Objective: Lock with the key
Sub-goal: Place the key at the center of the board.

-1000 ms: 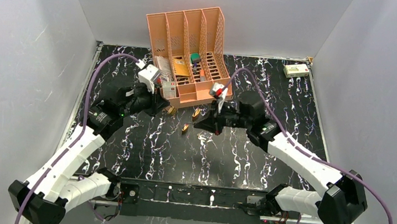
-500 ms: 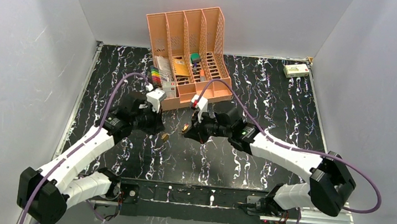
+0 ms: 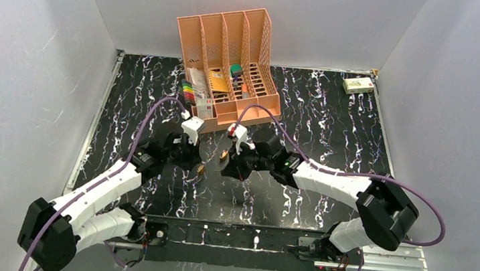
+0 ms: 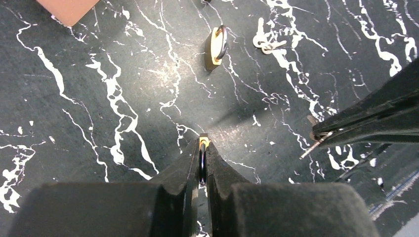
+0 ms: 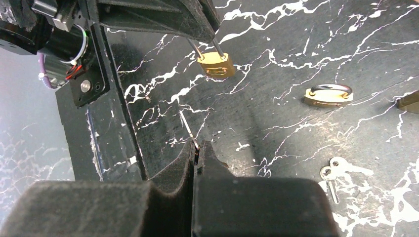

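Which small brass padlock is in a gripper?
The small brass padlock pinched by its shackle in the left gripper; a second brass padlock lies loose on the black marble table.

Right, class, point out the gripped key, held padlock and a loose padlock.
gripped key (image 5: 188, 127), right wrist view, blade.
held padlock (image 5: 216, 65), right wrist view, brass body.
loose padlock (image 4: 213, 49), left wrist view, brass body.

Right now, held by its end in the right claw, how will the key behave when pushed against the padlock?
The key looks thin and sticks out of the right claw, so it may pivot or slip. It seems metal, probably stiff. The padlock hangs by its shackle from the left claw and could swing away.
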`<action>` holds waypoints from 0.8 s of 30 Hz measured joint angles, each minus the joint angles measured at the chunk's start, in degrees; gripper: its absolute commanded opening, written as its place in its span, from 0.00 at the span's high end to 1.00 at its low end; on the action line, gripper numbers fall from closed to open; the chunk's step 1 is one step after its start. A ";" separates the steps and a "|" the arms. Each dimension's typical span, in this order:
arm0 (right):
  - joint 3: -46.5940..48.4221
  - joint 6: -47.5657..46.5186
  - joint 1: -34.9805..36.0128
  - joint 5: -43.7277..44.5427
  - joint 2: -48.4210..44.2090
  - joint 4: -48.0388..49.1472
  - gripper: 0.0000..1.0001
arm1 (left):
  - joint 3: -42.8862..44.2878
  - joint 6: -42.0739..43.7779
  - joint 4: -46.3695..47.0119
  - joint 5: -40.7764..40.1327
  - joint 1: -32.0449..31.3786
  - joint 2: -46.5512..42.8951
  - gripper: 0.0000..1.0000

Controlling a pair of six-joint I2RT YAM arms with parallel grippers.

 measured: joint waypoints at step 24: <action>-4.72 2.38 0.00 -1.86 1.86 4.72 1.00 | -6.23 4.28 12.28 -5.25 -1.11 4.13 1.00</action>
